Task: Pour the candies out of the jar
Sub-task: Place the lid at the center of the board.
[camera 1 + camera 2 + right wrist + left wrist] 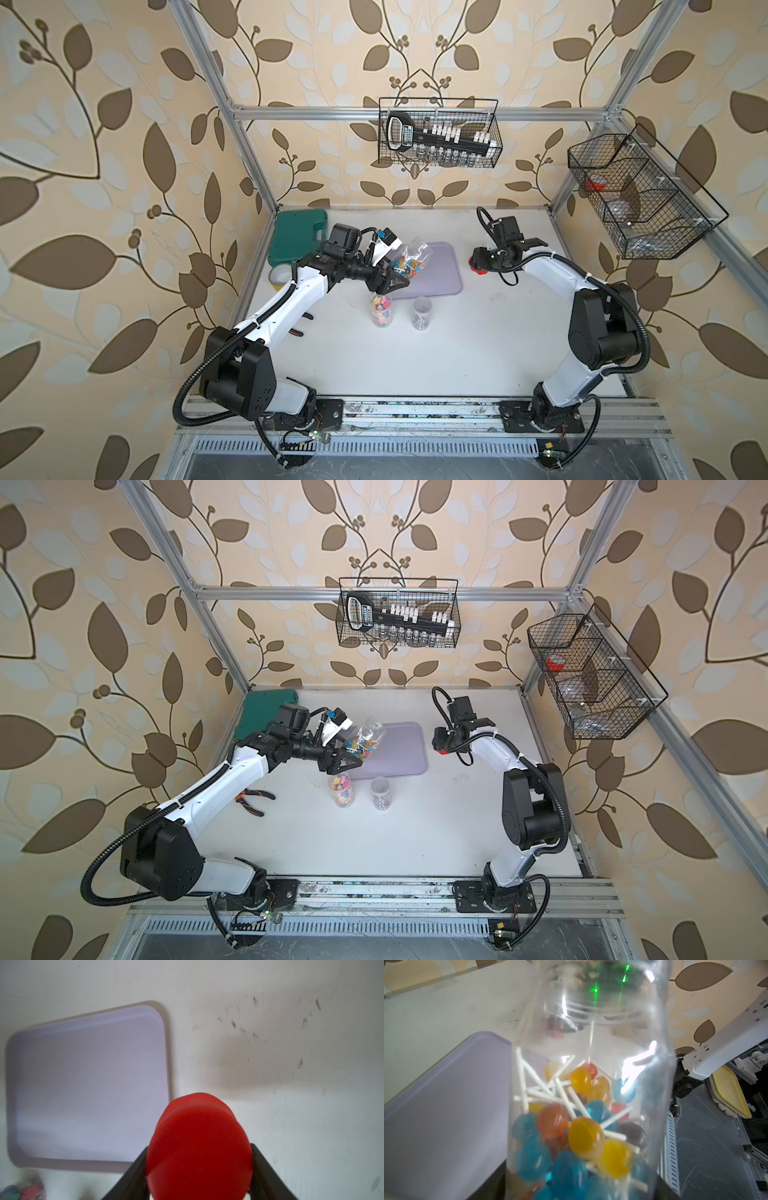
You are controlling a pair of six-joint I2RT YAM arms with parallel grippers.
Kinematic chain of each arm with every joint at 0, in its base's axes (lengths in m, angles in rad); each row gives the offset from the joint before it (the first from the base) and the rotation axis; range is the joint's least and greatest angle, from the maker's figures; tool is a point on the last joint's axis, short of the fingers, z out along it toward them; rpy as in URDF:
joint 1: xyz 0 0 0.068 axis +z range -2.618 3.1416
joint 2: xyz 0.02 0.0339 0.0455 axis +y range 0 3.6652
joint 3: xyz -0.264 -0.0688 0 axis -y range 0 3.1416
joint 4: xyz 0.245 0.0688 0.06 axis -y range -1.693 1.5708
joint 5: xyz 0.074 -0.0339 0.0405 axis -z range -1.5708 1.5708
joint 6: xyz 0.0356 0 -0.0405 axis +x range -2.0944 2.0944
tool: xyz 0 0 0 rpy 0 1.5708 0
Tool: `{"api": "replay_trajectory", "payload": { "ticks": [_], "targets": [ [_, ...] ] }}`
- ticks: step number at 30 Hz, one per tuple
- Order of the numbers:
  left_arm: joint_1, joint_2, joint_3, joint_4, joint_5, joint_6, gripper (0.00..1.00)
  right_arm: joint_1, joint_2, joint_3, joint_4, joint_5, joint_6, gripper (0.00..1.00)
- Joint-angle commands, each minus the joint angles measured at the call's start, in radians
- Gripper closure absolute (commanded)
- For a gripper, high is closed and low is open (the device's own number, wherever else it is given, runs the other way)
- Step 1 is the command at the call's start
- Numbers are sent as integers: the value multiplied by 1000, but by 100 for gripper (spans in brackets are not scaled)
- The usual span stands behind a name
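Observation:
My left gripper (395,275) is shut on a clear, lidless jar (409,258) and holds it tilted over the left end of the lilac tray (446,272). The jar (591,1047) holds the candies (586,1136): round blue, yellow and orange lollipops on white sticks, bunched at the base end near my fingers. The same jar (369,738) points its mouth towards the back right. My right gripper (199,1169) is shut on a red lid (199,1145), low over the table just right of the tray (89,1084). The lid (478,269) shows in both top views.
Two more lidless jars stand upright in front of the tray: one with pastel star pieces (381,309), one with dark-and-white pieces (422,314). A green case (297,237) and a tape roll (277,276) lie at the left, pliers (253,800) under my left arm. Wire baskets (438,133) hang above.

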Motion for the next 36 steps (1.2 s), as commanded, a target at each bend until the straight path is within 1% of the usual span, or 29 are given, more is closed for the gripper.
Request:
{"api": "replay_trajectory", "payload": {
  "ticks": [1, 5, 9, 22, 25, 28, 30, 32, 36],
  "targets": [
    [8, -11, 36, 22, 29, 33, 31, 4, 30, -26, 43, 81, 6, 49],
    [8, -12, 35, 18, 23, 37, 31, 5, 43, -51, 75, 97, 15, 48],
    [8, -15, 35, 15, 20, 41, 31, 5, 54, -62, 91, 105, 16, 45],
    [8, -8, 35, 9, 8, 46, 31, 19, 78, -72, 112, 103, 15, 40],
    [8, -5, 35, 7, 8, 48, 31, 26, 89, -67, 115, 109, 17, 34],
    [8, -2, 37, 3, 5, 50, 31, 31, 96, -64, 115, 120, 19, 24],
    [8, -2, 38, 3, 2, 53, 31, 31, 99, -62, 114, 126, 22, 15],
    [8, 0, 36, -1, 0, 54, 31, 32, 98, -58, 110, 125, 22, 13],
    [8, 3, 36, 0, -4, 57, 31, 36, 67, -46, 94, 116, 29, 12]
  ]
}}
